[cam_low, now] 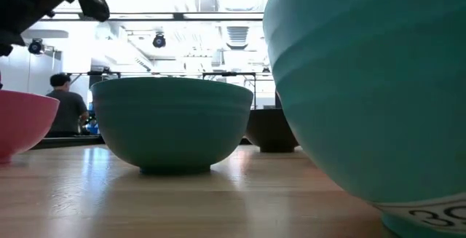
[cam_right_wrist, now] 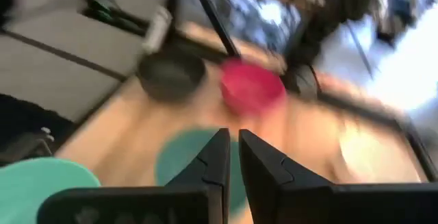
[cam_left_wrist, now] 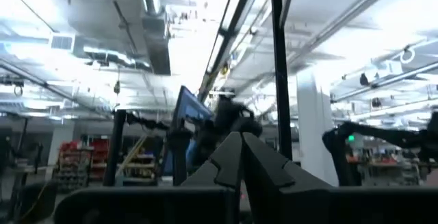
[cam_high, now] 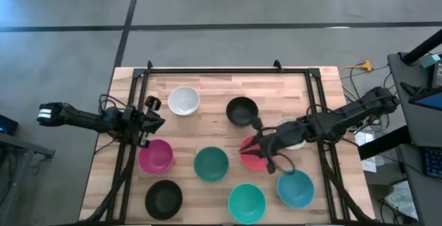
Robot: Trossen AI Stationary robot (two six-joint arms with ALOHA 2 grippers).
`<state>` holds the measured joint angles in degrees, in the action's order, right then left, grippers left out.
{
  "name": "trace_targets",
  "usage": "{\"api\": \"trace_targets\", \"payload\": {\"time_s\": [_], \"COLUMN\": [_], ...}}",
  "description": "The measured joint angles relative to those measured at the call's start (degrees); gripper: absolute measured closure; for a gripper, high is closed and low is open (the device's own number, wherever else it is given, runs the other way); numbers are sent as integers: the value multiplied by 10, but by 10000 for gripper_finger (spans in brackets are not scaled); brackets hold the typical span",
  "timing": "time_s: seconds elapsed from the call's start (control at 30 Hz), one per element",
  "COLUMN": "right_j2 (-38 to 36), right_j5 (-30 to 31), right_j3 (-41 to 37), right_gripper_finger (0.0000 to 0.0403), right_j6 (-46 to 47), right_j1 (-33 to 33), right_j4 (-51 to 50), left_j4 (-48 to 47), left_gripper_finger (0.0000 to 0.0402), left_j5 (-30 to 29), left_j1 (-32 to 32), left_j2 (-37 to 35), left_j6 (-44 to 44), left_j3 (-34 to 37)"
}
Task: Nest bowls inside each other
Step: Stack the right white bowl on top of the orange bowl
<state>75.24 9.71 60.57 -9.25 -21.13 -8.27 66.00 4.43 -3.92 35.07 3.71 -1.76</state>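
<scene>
Item: small round plastic bowls, all upright and separate on the wooden table; none nested yet.

Landmark: dark teal bowl, mid-table.
- Magenta bowl: just beside it, toward the left arm.
- Red-pink bowl: just beside it on the opposite side, under the right gripper.
- Turquoise bowl, blue bowl, one black bowl: on its near side.
- White bowl, second black bowl: beyond it.
- Second white bowl: partly hidden by the right arm.

Handling (judged): light, stiff, smooth-walled, likely slippery; not fragile. Best taken by pinching the rim, one finger inside.

Grippers: right fingers nearly pressed together, holding nothing. Left gripper hung just beyond the magenta bowl, fingers together, empty.

Markings: low view showed partial dark figures on the nearest bowl's foot, possibly "30"; otherwise no legible writing.
</scene>
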Motion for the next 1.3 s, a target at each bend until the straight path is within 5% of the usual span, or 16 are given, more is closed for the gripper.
{"api": "trace_targets", "payload": {"time_s": [0.2,0.3,0.6,0.93,1.3], "right_j2": [9,10,10,11,15], "right_j5": [261,305,213,39,-9], "right_j3": [57,93,153,156,131], "right_gripper_finger": [376,376,376,376,376], "right_j6": [175,291,460,506,523], "right_j1": [-42,-48,5,117,74], "right_j4": [-226,-350,-505,-617,-647], "left_j4": [-10,-18,-76,-483,-474], "left_gripper_finger": [402,402,402,402,402], "left_j5": [50,89,90,-55,-80], "left_j1": [0,0,0,0,0], "left_j2": [63,91,140,143,158], "left_j6": [-26,-27,-39,-72,-101], "left_j3": [-24,-39,-99,-255,-260]}}
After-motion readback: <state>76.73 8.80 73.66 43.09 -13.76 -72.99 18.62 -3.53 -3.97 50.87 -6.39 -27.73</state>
